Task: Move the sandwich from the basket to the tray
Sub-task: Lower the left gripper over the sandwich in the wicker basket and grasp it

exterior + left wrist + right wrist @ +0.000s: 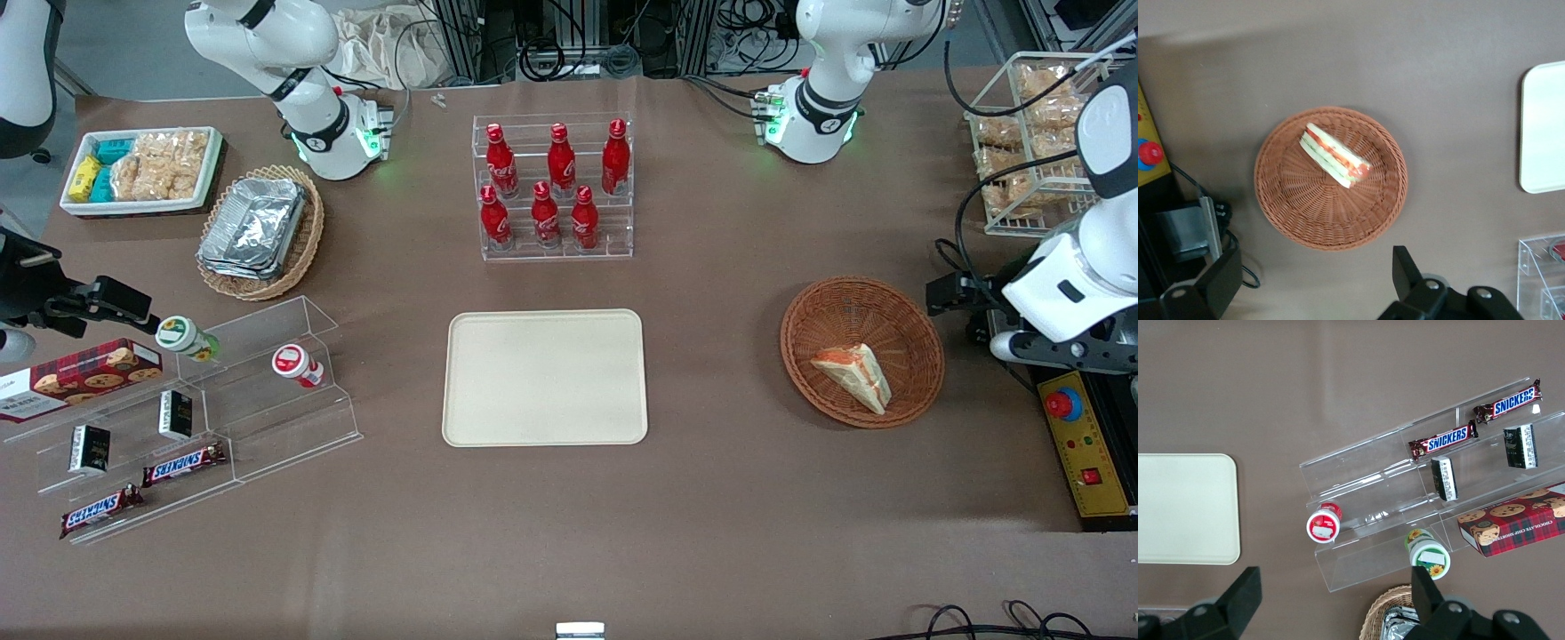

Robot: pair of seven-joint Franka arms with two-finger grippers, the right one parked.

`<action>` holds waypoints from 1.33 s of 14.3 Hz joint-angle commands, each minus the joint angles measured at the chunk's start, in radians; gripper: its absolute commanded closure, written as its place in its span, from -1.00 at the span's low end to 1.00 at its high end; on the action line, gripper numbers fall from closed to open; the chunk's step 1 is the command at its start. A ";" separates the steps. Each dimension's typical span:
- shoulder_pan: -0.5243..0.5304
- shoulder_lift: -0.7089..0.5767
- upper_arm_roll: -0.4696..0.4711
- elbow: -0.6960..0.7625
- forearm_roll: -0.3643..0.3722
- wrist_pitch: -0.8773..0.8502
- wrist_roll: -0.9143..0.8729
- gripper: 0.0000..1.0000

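**Hovering above the basket, pincer spread and empty**

Spanning every view, the brown worktop (pixel 729 498) has wide bare stretches: between tray and basket, and along part of the edge nearest the front camera. The cream tray (pixel 544 377) lies flat near the middle with nothing on it, its rounded rim free on all sides; in the left wrist view only one end of it shows, cut off by the frame. Toward the working arm's end sits the round reddish-brown basket (pixel 861 351), apart from the tray and from the yellow control box (pixel 1086 444), which lies just beside it at the worktop's edge with black cables between them. The sandwich (pixel 854 374) lies on its side in the basket, one long edge up to the wicker wall, its red and green layers plain in the wrist view (pixel 1333 155).

The pincer (pixel 1311 283) hangs above the worktop close to the basket's rim, its fingers (pixel 1406 269) set wide apart with nothing between them. Only the fingers and part of the mount show; in the front view the pincer shows beside the arm's white body.
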 commanded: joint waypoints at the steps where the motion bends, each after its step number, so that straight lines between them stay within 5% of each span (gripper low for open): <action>1: -0.004 0.028 -0.002 0.052 0.023 -0.027 -0.030 -1.00; 4: -0.007 0.042 -0.003 0.055 0.009 -0.027 -0.047 -1.00; 9: -0.001 0.023 -0.002 -0.112 0.006 0.078 -0.398 -1.00; 19: -0.004 0.021 0.001 -0.585 0.069 0.641 -0.939 -1.00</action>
